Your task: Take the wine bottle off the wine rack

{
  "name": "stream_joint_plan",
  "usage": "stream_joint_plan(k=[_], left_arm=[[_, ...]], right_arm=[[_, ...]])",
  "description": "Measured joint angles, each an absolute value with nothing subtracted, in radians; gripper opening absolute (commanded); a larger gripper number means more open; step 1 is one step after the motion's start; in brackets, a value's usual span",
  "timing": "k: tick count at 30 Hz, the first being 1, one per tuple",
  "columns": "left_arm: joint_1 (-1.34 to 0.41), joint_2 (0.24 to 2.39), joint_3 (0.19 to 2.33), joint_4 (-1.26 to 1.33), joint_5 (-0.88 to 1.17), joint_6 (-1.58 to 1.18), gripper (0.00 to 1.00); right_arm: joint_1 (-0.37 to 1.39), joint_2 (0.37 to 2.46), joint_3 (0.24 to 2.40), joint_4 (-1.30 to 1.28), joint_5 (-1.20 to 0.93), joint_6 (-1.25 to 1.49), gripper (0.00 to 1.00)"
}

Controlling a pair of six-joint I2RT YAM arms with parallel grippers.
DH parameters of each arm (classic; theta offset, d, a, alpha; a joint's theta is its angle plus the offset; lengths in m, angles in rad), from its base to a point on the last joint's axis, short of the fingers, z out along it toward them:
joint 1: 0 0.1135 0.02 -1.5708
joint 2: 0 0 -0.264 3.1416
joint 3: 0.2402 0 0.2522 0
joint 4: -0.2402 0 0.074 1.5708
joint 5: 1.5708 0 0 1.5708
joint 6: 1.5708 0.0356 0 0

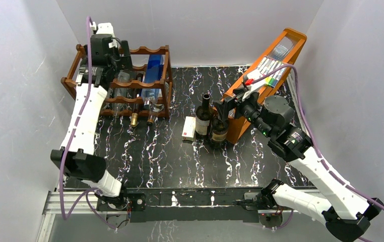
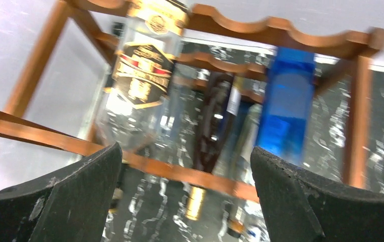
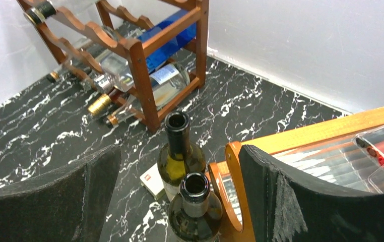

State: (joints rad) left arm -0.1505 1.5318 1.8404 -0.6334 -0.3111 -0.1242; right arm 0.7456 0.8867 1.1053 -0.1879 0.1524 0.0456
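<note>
**A:** Where is the wine rack, and what is in it?

**B:** The wine rack (image 1: 129, 83) stands at the far left corner of the surface (image 1: 170, 161). Several bottles lie in it on their sides: a clear bottle (image 2: 139, 75) with a black and gold label in the top tier, a blue bottle (image 2: 285, 101) a tier lower to its right, and a dark bottle (image 2: 215, 121) with a gold cap lower down.

**A:** And the left tool?

**B:** The left tool (image 2: 185, 156) hangs over the left end of the rack with its fingers spread wide and nothing between them. In its own camera the dark bottle lies below the gap, and the clear bottle sits nearer the left finger. It touches neither bottle.

**A:** What about the right tool?

**B:** The right tool (image 1: 224, 112) is well apart from the rack, near the middle of the surface. Its fingers are spread too, and it holds nothing. Two open bottles (image 3: 180, 151) stand upright just below it, side by side. The nearer one is right against the orange tray stand (image 1: 260, 80). A small box (image 1: 189, 128) lies flat beside the farther one.
</note>
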Motion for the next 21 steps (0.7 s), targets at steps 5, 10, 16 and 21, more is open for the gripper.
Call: stream_joint_plan(k=[5, 10, 16, 21], left_arm=[[-0.107, 1.645, 1.916, -0.577, -0.435, -0.011, 0.98], [-0.065, 1.811, 2.061, -0.525, -0.498, 0.072, 0.98], [-0.041, 1.955, 2.154, -0.504, -0.500, 0.121, 0.98], [-0.038, 2.026, 2.193, -0.501, -0.493, 0.140, 0.98]], right_arm=[[0.746, 0.897, 1.105, -0.229, 0.150, 0.030, 0.98], [0.746, 0.898, 1.106, -0.245, 0.123, 0.022, 0.98], [0.746, 0.891, 1.111, -0.276, 0.104, 0.019, 0.98], [0.746, 0.865, 1.111, -0.291, 0.105, 0.019, 0.98]])
